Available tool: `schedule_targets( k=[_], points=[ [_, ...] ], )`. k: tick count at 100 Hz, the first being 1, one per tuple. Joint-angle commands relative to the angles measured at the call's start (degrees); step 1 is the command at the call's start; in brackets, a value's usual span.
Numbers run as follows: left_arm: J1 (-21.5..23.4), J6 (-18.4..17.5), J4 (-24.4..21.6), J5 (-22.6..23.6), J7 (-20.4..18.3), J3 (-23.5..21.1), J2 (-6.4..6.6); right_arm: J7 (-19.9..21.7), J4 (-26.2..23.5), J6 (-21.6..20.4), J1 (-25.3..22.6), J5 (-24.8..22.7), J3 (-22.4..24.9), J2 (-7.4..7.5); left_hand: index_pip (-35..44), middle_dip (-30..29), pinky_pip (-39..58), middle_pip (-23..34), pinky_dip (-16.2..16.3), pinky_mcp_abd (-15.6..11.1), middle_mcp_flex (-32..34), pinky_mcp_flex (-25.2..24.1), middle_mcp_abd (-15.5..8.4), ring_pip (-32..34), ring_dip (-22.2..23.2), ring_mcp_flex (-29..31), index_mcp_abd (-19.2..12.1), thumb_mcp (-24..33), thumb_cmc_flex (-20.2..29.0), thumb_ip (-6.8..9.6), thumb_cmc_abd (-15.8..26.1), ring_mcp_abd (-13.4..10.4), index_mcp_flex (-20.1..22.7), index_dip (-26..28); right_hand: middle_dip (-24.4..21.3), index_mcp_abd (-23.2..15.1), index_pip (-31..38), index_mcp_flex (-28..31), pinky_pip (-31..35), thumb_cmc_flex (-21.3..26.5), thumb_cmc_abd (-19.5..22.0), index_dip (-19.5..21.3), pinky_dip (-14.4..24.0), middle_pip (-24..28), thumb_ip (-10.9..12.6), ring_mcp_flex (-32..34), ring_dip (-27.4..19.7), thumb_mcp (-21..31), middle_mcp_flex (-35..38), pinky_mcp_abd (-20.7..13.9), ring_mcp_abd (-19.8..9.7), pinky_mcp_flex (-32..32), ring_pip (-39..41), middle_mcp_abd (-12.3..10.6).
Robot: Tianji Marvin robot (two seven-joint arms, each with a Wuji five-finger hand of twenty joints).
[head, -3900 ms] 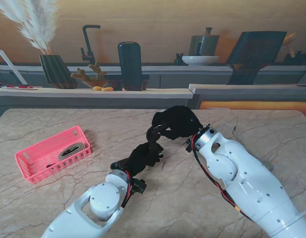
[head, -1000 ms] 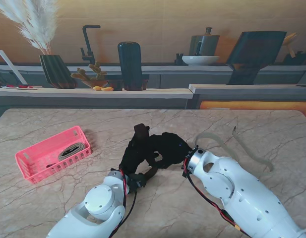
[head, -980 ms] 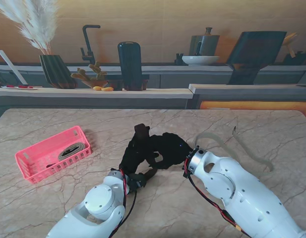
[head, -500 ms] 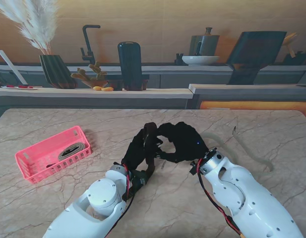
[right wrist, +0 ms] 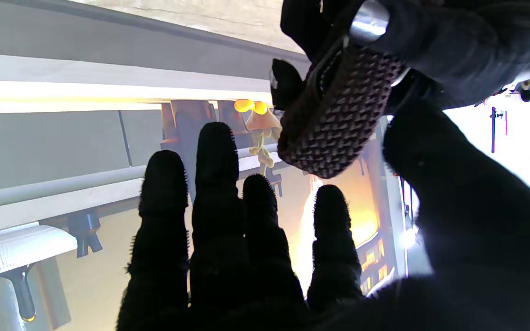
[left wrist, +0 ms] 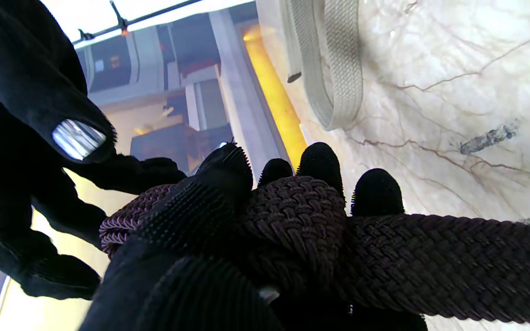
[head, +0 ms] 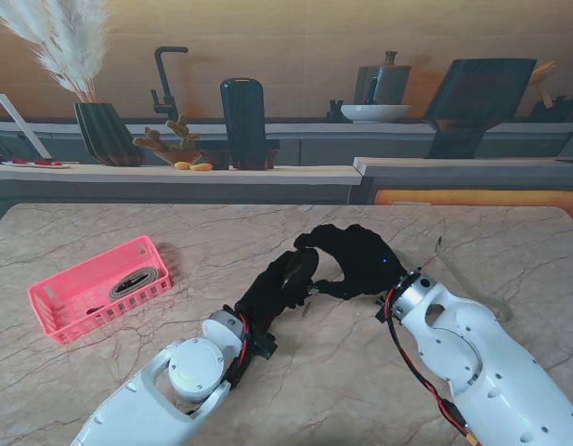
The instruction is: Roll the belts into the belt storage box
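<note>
My left hand [head: 279, 283] has its fingers [left wrist: 320, 161] clamped on the part-rolled dark brown braided belt [left wrist: 384, 257] above the desk [head: 100, 372], right hand [head: 356, 260] spread beside it, one coil already in the pink plastic storage basket [head: 54, 302], a beige woven belt [left wrist: 334, 69] still unrolled.

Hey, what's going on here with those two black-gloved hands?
The robot is coiling a dark braided belt in mid-table. Its left hand grips the partly rolled belt, while the right hand is up against it with fingers spread. A pink storage basket to the left already holds one rolled belt. A beige belt lies loose on the marble table.
</note>
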Motion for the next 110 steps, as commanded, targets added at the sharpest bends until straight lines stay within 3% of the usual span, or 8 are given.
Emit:
schedule_targets(
  k=[1, 23, 46, 52, 63, 93, 104, 110],
  points=[
    [-0.1, -0.96, 0.22, 2.43, -0.62, 0.39, 0.61, 0.71, 0.97, -0.49, 0.79, 1.19, -0.11, 0.12, 7.0, -1.12, 5.6, -1.13, 3.25, 0.42, 0.81, -0.21, -1.81, 0.58, 1.25, 0.58, -2.52, 0.99, 6.17, -1.74, 9.59, -1.27, -0.73, 2.34, -0.15, 2.04, -0.72, -0.37, -0.92, 2.2, 0.54, -0.18, -1.01, -0.18, 0.36, -0.7, -0.76, 1.95, -1.36, -0.42, -0.83, 1.22, -1.23, 0.57],
    [-0.76, -2.83, 0.95, 8.16, -1.2, 1.24, 1.61, 7.3, 2.85, -1.38, 2.59, 9.18, -1.03, 0.13, 7.97, -2.74, 4.98, -0.66, 2.97, 0.32, 0.17, 0.07, -1.83, -0.59, 0.76, 0.49, -2.52, 1.82, 6.17, -1.36, 10.06, -1.29, -1.06, 2.52, -0.09, 1.83, -0.07, 2.83, -0.03, 4.58, 0.65, 0.0, -1.49, 1.05, -0.11, 0.86, -0.97, 3.2, 0.65, -1.86, -2.36, 3.33, -1.29, 0.09],
    [-0.76, -3.4, 1.03, 8.48, -1.15, 1.3, 1.66, 12.77, 6.52, -3.54, 5.44, 17.87, -3.77, 0.29, 8.11, -3.56, 4.77, 0.04, 2.8, 0.17, 0.02, 0.18, -1.76, -1.04, 0.46, 0.64, -2.7, 2.49, 6.18, -1.39, 9.98, -1.3, -0.91, 2.35, 0.21, -2.31, 6.37, 15.66, 4.14, 9.08, 0.46, 2.45, -1.39, 3.37, -0.42, 8.85, 1.16, 5.07, 14.13, -4.2, -4.98, 8.59, 1.73, -2.33],
    [-0.74, -3.44, 1.01, 8.36, -1.12, 1.3, 1.64, 13.4, 7.37, -3.64, 6.07, 19.16, -4.66, 0.28, 8.09, -3.73, 4.75, 0.16, 2.78, 0.16, -0.05, 0.18, -1.73, -1.18, 0.36, 0.61, -2.69, 2.61, 6.18, -1.38, 9.98, -1.3, -0.91, 2.31, 0.39, -3.97, 10.1, 17.94, 5.38, 10.97, -0.46, -1.32, -1.94, 3.12, -3.78, 10.82, 2.47, 4.53, 17.32, -4.89, -5.23, 9.61, 2.23, -2.79],
    [-0.6, -3.53, 0.85, 7.87, -1.1, 1.27, 1.58, 14.23, 9.43, -4.19, 7.78, 21.03, -6.67, 0.27, 8.11, -3.95, 4.7, 0.33, 2.72, 0.16, -0.09, 0.23, -1.69, -1.4, 0.18, 0.66, -2.69, 2.59, 6.18, -1.45, 9.96, -1.29, -0.8, 2.29, 0.19, -5.79, 14.1, 20.1, 6.74, 12.51, -2.08, -4.43, -1.92, 2.8, -5.29, 13.33, 4.61, 5.53, 21.09, -6.32, -5.69, 11.52, 2.97, -3.46],
    [0.92, -3.28, -0.68, 2.91, -1.4, 0.14, 1.23, 13.9, 12.42, -4.24, 10.21, 24.11, -9.57, -0.27, 8.04, -4.85, 3.78, 0.19, 1.82, -0.16, 0.67, 1.08, -1.59, -3.31, -1.33, 0.92, -2.71, 1.57, 6.15, -1.68, 8.91, -0.94, -0.69, 2.15, 1.79, -11.2, 26.23, 32.58, 12.93, 16.37, -7.67, -10.74, 0.01, -3.34, -6.48, 20.74, 4.81, 11.78, 35.79, -9.52, -7.45, 18.11, 8.11, -5.68],
    [1.77, -3.12, -1.57, -0.12, -1.68, -0.43, 1.03, 12.57, 12.65, -3.91, 10.23, 25.4, -9.75, -0.76, 6.81, -5.08, 2.9, -1.51, 0.95, -0.2, 1.25, 1.18, -1.27, -4.78, -2.86, 0.78, -2.72, -0.89, 6.13, -1.05, 7.09, -0.6, 0.03, 1.1, 1.92, -8.26, 28.35, 36.8, 13.66, 16.49, -10.25, -14.72, 0.33, -3.84, -6.18, 21.99, 3.62, 14.7, 38.92, -7.99, -6.52, 18.89, 10.23, -5.25],
    [2.12, -3.17, -1.89, -1.3, -1.87, -0.71, 0.99, 11.36, 12.64, -3.44, 10.02, 26.34, -9.69, -1.18, 3.03, -6.73, 0.38, -1.23, -1.28, 0.14, -0.09, 0.46, -0.97, -6.85, -5.14, -0.29, -2.45, 6.55, -2.66, -0.58, 2.76, 0.09, 0.88, -0.55, 1.98, -7.01, 28.89, 37.95, 14.07, 16.54, -11.17, -15.74, 0.52, -3.37, -6.14, 22.45, 3.52, 16.21, 39.71, -6.79, -5.66, 19.13, 11.24, -4.54]
  ],
)
